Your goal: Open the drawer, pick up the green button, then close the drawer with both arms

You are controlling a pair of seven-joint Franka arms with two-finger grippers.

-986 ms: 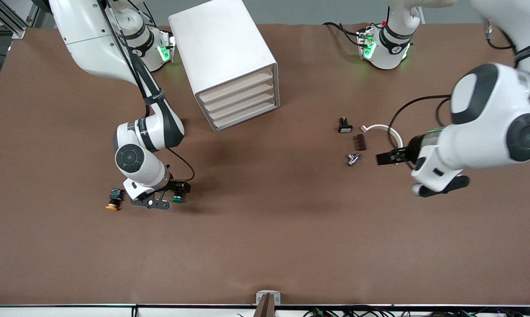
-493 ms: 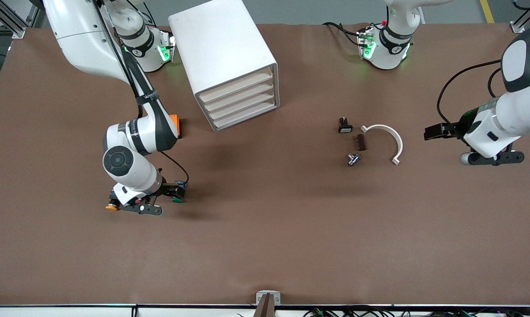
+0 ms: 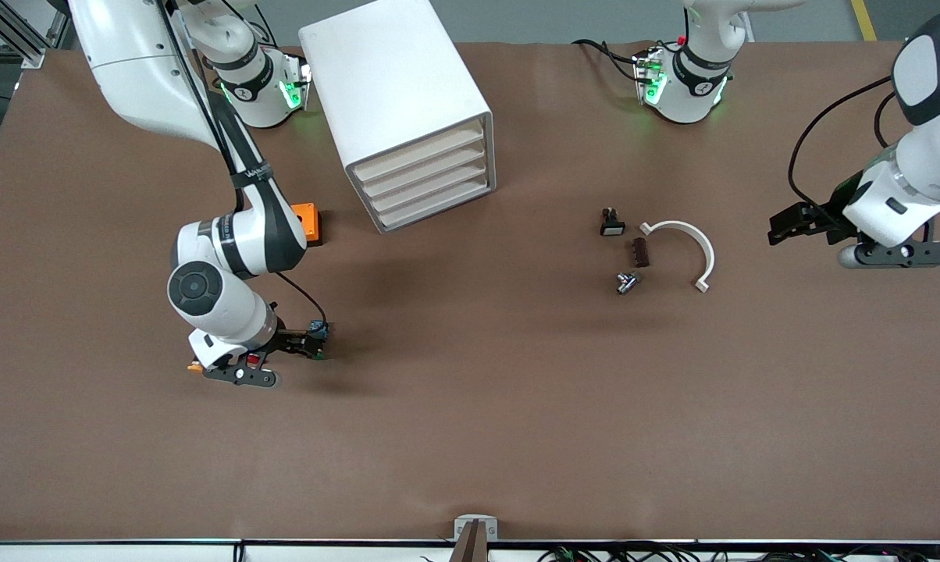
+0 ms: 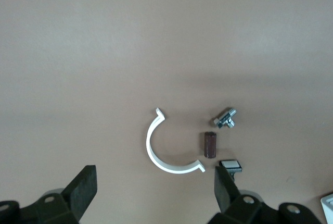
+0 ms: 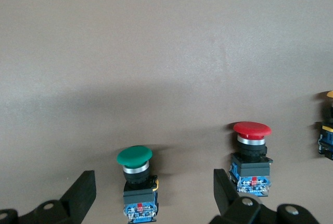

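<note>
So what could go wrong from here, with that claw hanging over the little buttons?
The right gripper hangs open over the green button, with the red button close beside it, so a finger might knock or catch the wrong one. All four drawers of the cabinet look shut, so the drawer step may get skipped. The left gripper waits open, away from the cabinet.

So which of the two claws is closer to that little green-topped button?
The right. The right gripper hangs open just over the green button, which lies between its fingers. The left gripper hovers open at the left arm's end of the table, well away from it.
</note>
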